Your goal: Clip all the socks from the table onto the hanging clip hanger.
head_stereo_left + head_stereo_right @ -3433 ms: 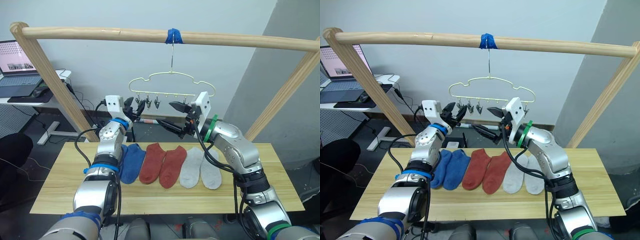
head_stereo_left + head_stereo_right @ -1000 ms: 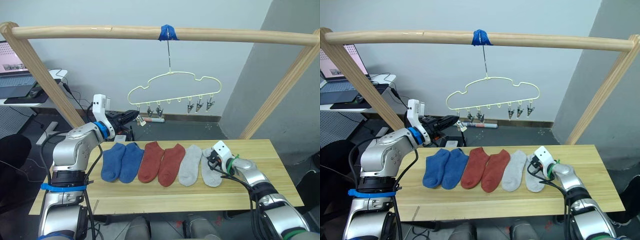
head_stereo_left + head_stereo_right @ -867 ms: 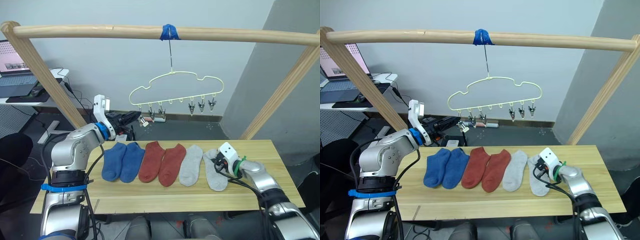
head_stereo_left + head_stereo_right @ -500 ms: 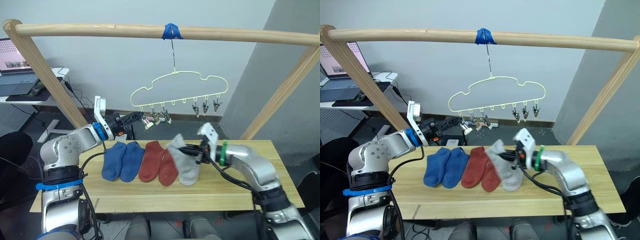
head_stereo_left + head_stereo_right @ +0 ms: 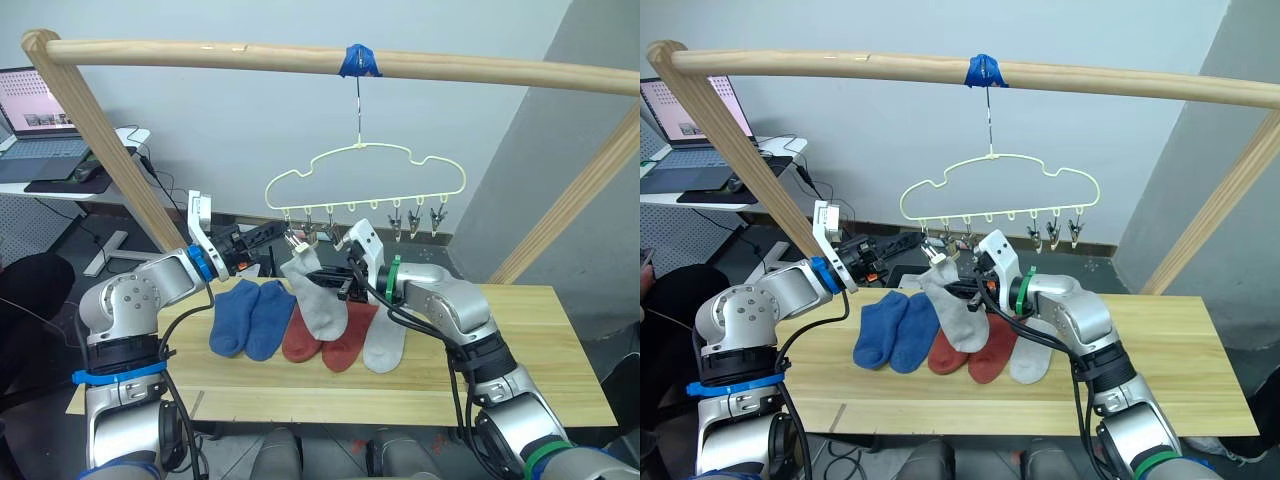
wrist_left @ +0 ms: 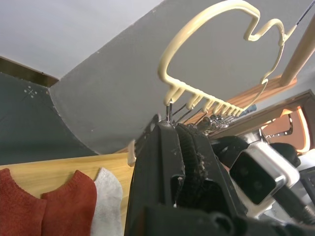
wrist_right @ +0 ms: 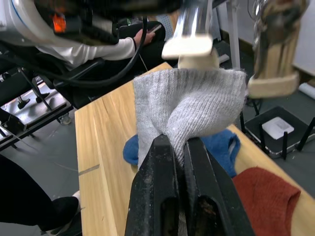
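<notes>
At centre frame, my right gripper (image 5: 958, 289) is clamped on a grey sock (image 5: 958, 305), raised to the clip hanger (image 5: 1000, 193). Left gripper (image 5: 288, 232) pinches its leftmost clip (image 5: 297, 242). Next I feed the cuff in.

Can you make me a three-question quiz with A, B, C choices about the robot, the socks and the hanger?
1. Where is the grey sock that the right pincer holds?
A. Up in the air, just under the clip hanger
B. Flat on the table
C. On the floor

2. How many socks lie on the table?
A. Two
B. Five
C. Six

3. What is the right pincer doing?
A. Wide open
B. Shut on the grey sock
C. Holding a blue sock

Answers: 1 A, it hangs lifted at the left end clips. 2 B, two blue, two red, one grey. 3 B, the right wrist view shows the fingers pinching the grey fabric.
</notes>
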